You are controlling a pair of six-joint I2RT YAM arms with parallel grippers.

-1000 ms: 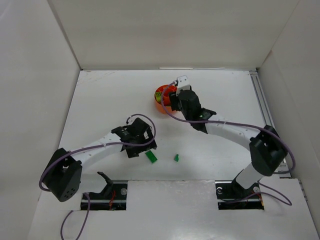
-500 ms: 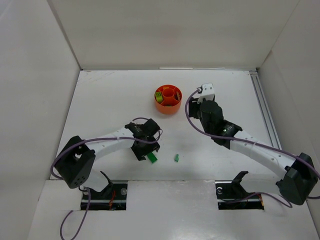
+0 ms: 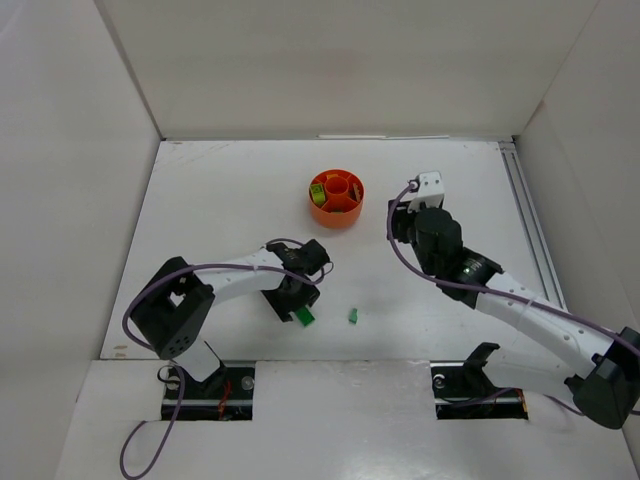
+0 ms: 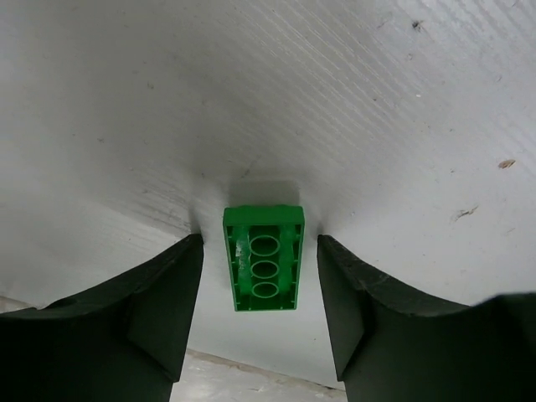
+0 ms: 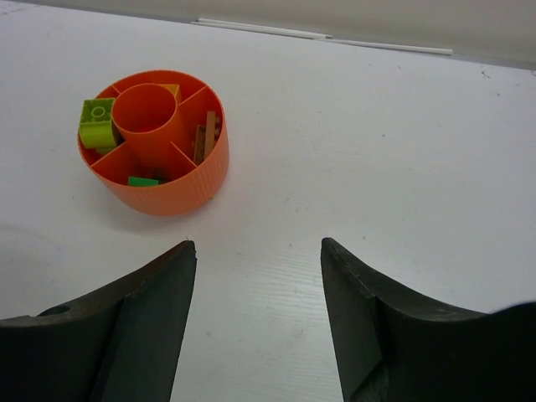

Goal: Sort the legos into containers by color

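Dish [image 3: 336, 199] holds several bricks [image 5: 98, 121]; 2 green bricks [image 3: 304, 316] are left on the worktop [image 3: 220, 220]. Left end effector [image 4: 260, 251], spread wide, straddles 1 ungripped; right end effector [image 5: 257, 244] gapes empty.

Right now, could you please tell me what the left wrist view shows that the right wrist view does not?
Only the left wrist view: a green lego lying hollow underside up between the fingers of the open left gripper, with a gap on each side.

Only the right wrist view: the orange dish holding a lime lego and brown legos in separate compartments, beyond the open right gripper, which has nothing between its fingers.

Both: the white table.
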